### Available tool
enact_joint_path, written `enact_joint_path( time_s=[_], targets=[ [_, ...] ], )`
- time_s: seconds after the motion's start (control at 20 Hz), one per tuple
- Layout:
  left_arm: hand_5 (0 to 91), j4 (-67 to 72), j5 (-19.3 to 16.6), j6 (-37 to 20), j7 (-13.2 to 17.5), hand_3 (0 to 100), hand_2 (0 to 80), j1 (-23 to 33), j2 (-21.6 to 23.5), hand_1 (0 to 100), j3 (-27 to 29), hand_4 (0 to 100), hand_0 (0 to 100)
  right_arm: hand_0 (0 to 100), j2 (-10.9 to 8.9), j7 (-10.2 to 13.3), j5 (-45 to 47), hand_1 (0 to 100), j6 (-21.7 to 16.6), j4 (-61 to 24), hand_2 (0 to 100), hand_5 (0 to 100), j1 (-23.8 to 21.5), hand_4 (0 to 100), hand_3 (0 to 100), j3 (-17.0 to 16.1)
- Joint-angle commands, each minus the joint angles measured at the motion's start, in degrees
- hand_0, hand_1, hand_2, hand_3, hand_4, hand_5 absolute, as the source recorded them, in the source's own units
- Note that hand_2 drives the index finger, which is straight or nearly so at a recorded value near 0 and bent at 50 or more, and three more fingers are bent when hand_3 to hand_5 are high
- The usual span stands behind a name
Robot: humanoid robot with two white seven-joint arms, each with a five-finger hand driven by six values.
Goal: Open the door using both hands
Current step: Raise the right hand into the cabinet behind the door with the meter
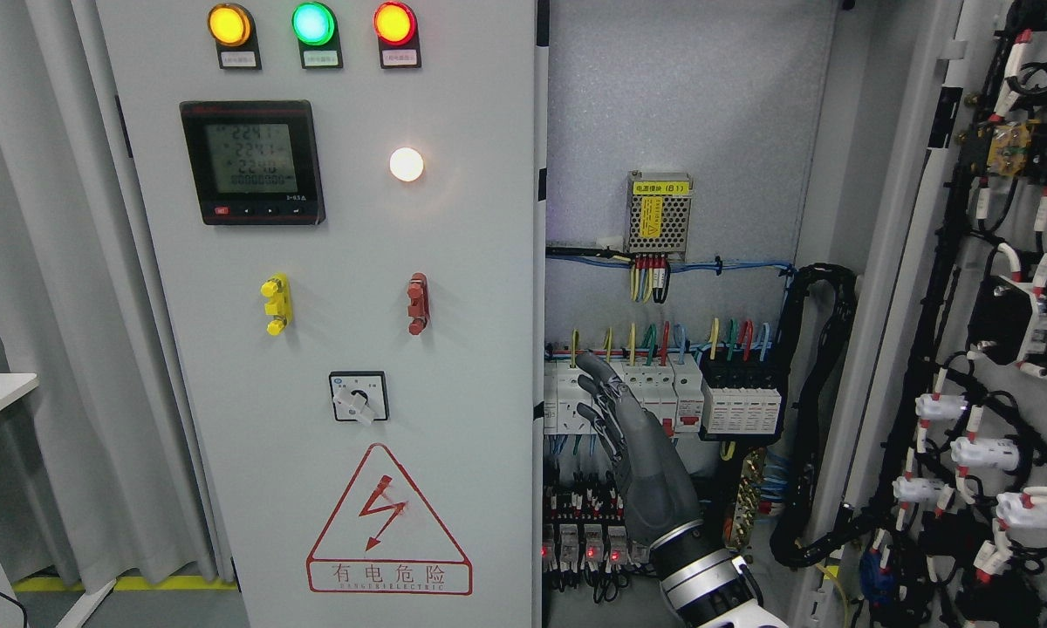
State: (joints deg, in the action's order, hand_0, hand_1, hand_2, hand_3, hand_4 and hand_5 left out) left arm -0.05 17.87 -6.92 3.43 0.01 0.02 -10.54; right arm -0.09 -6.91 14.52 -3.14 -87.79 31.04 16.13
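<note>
The right hand point(637, 436) has its fingers spread and holds nothing; the closed left door point(331, 349) is just beside it.

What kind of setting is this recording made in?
Probably an electrical room or test lab: a power distribution cabinet with a digital meter on its closed door, rows of circuit breakers inside, and the right hand reaching in.
</note>
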Motion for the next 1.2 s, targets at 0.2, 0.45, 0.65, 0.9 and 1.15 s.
enact_joint_path(
  time_s=[0.2,0.45,0.65,0.9,1.15],
  targets=[
    [0.0,-0.74,-1.26,0.24,0.0,3,2.7,1.4,-0.02,0,0.08,4,30,22,0.09,-0.38,5.78,0,-0.02,8.15,0,0,6.3,0,0,1.27],
    [0.0,-0.74,-1.26,0.24,0.0,3,2.7,1.4,-0.02,0,0.08,4,30,22,0.09,-0.47,7.62,0,0.15,11.94,0,0,9.12,0,0,1.36],
    [0.0,-0.74,-1.26,0.24,0.0,3,2.7,1.31,-0.02,0,-0.01,4,30,22,0.09,-0.56,8.33,0,0.68,12.12,0,0,9.91,0,0,1.53],
    [0.0,-0.83,-1.17,0.24,0.0,3,2.7,1.31,-0.02,0,0.08,4,30,22,0.09,-1.61,12.19,0,0.94,13.96,0,0,12.46,0,0,1.62],
    [0.0,-0.92,-1.17,0.24,0.0,3,2.7,0.61,-0.02,0,0.17,4,30,22,0.09,-3.28,12.9,0,1.47,14.66,0,0,13.52,0,0,2.15]
  ],
)
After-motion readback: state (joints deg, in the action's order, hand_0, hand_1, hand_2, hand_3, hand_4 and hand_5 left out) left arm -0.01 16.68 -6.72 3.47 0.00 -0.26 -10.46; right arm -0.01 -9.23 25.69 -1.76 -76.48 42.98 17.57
